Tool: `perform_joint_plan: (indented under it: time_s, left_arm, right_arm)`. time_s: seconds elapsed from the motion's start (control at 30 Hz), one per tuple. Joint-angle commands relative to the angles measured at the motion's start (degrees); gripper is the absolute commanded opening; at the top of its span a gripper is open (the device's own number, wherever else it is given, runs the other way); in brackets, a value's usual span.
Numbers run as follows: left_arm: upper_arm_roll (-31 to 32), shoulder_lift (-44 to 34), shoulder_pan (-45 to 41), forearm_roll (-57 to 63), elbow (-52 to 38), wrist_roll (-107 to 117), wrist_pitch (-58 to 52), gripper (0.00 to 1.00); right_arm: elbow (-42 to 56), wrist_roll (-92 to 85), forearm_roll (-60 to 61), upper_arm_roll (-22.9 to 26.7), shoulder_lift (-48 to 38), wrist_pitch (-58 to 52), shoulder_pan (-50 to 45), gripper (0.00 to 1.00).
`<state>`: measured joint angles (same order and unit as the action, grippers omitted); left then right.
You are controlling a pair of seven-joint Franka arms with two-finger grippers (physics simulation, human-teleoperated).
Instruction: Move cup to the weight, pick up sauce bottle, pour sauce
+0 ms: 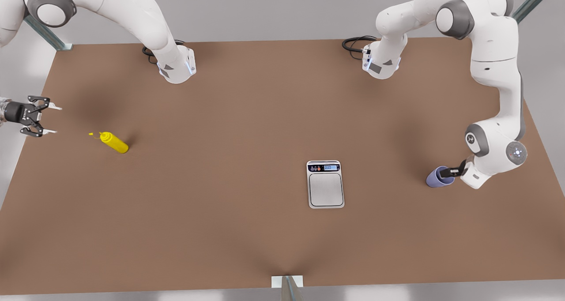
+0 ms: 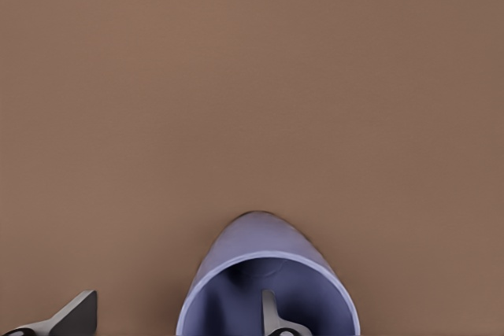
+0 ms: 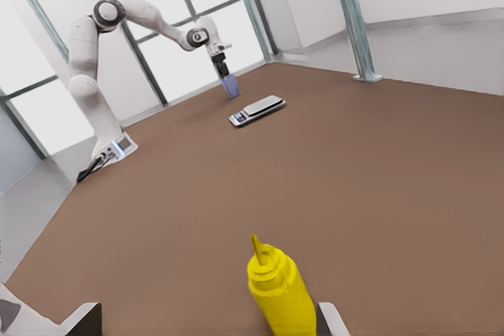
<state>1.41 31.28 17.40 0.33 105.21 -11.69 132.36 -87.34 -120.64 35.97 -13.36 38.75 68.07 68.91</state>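
The left gripper (image 1: 449,172), at the front view's right, has its jaws apart and straddling the cup's wall: in the left wrist view one finger (image 2: 272,316) reaches inside the mouth while the other (image 2: 71,316) stands outside, well off the wall, so nothing is clamped yet. The cup (image 1: 439,177), a small lavender-purple handleless tumbler with a dark interior, sits on the brown table (image 1: 220,226), well apart from the weight (image 1: 325,184), a flat silver-white rectangular kitchen scale with a dark display strip.

The right gripper (image 1: 47,119), at the front view's left, is spread wide and waits near the sauce bottle (image 1: 114,142), a bright yellow cylindrical squeeze bottle with a conical nozzle. In the right wrist view the bottle stands upright between the fingertips without being touched.

The cup looks light, stiff and smooth-walled, so a rim pinch should carry it, though it may swing or slip. The bottle probably yields under pressure; its mid-body seems the safest place to grip. The scale's display is too small to read, and no labels show on the cup or bottle.
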Motion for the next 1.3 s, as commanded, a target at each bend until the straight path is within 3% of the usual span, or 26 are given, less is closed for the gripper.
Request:
perform_joint_plan:
  time_s: [0.0,0.03,0.07,0.1,0.23,0.5,0.93,1.0,1.13,1.27]
  left_arm:
    - [0.0,0.1,0.0,0.11,-0.01,0.0,0.0,1.0]
    - [0.0,0.36,0.0,0.02,-0.01,0.0,-0.09,0.88]
    - [0.0,0.54,-0.09,0.02,-0.01,0.0,0.0,0.64]
    - [0.0,0.71,0.0,0.02,-0.01,0.0,0.0,0.53]
    - [0.0,1.06,0.0,0.11,-0.01,0.0,0.0,0.51]
    - [0.09,1.06,-0.26,-0.07,-0.71,0.53,-0.09,0.22]
    - [0.53,0.28,-0.7,-0.07,-1.77,0.62,-0.44,0.21]
    - [0.79,-1.92,-2.81,-0.07,-1.86,0.62,-1.31,0.21]
    - [8.78,-8.16,-7.9,-0.15,-1.86,12.29,-4.75,0.21]
    - [9.32,-7.29,-20.74,-0.07,-2.82,20.92,-5.1,0.21]
  right_arm:
    - [-0.19,-1.26,0.86,0.0,0.53,0.31,0.0,1.0]
    - [-0.55,-1.7,1.12,-0.08,2.99,0.39,-0.09,1.0]
    - [-0.37,-5.56,1.03,0.0,3.96,0.75,-0.35,1.0]
    - [-0.46,-6.97,0.77,0.0,4.4,1.1,-0.7,1.0]
    - [-0.19,-13.03,0.42,0.0,5.28,1.98,-0.97,1.0]
    - [0.51,-18.66,1.38,0.0,12.22,2.33,-1.14,1.0]
    - [1.65,-19.01,-0.81,0.09,16.18,5.4,-1.85,1.0]
    - [1.39,-20.68,-1.08,0.09,16.18,5.4,-2.55,1.0]
    - [0.86,-20.95,-1.25,0.09,16.0,5.49,-3.34,1.0]
    - [-0.63,-21.91,-1.78,0.09,15.83,5.49,-3.43,1.0]
